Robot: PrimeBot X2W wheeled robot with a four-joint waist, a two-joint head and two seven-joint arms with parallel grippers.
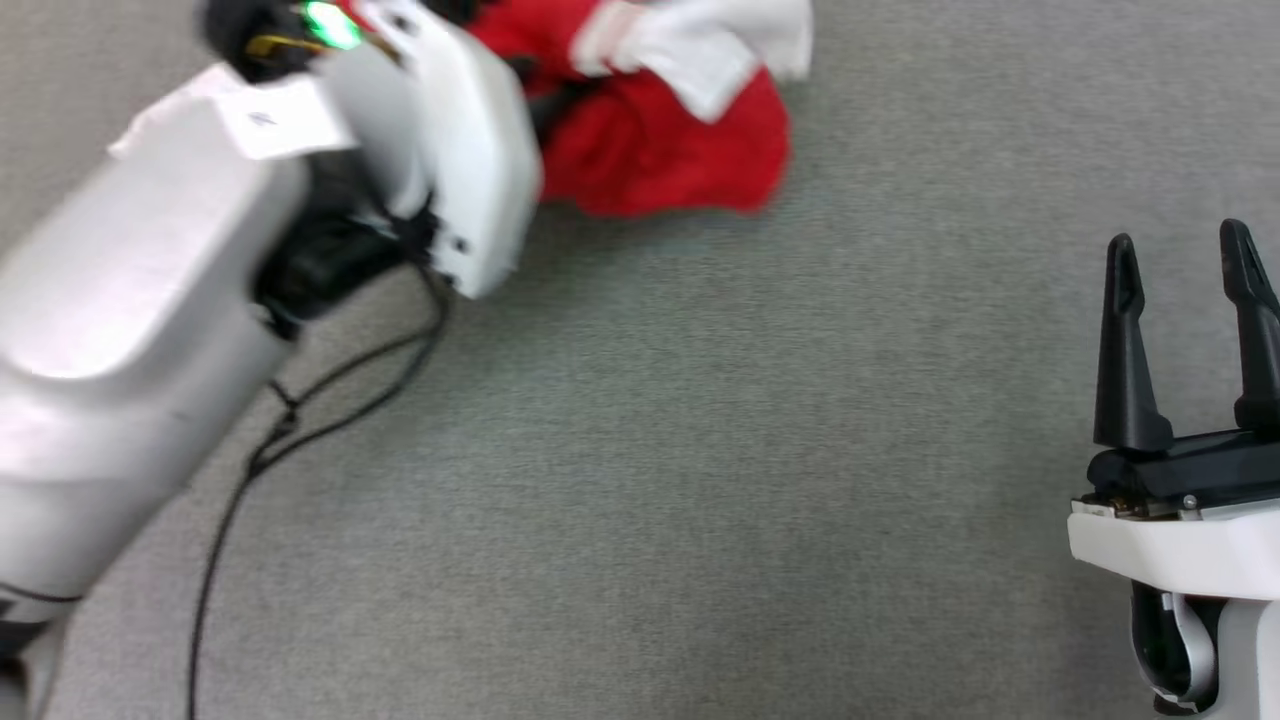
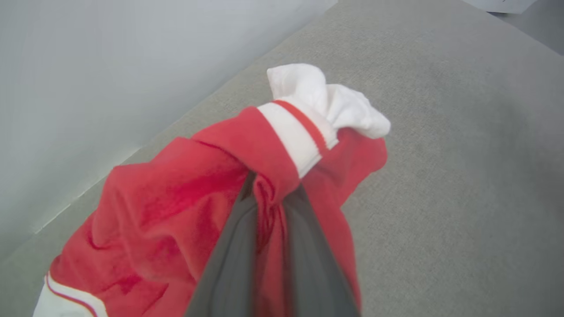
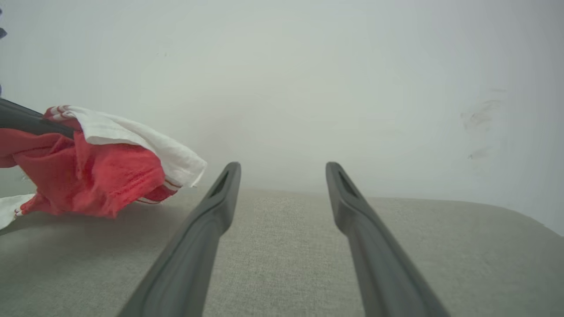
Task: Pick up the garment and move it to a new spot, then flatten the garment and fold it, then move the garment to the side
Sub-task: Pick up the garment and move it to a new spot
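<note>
My left gripper (image 2: 269,193) clamps one narrow fold of the garment (image 2: 176,198), my right gripper (image 1: 1187,265) gapes empty; a jerk could slip it free.

**Red garment (image 1: 660,150) bunched at the top edge**

The garment, red with white sleeve cloth, is crumpled over the grey woven surface (image 1: 700,450). The blurred pale left arm (image 1: 150,300) reaches from the lower left to its edge. A green light (image 1: 325,22) glows near the wrist and a black cable (image 1: 330,400) loops beneath. The right gripper (image 1: 1178,235) stands at the lower right, fingers apart, well away from the garment.
</note>
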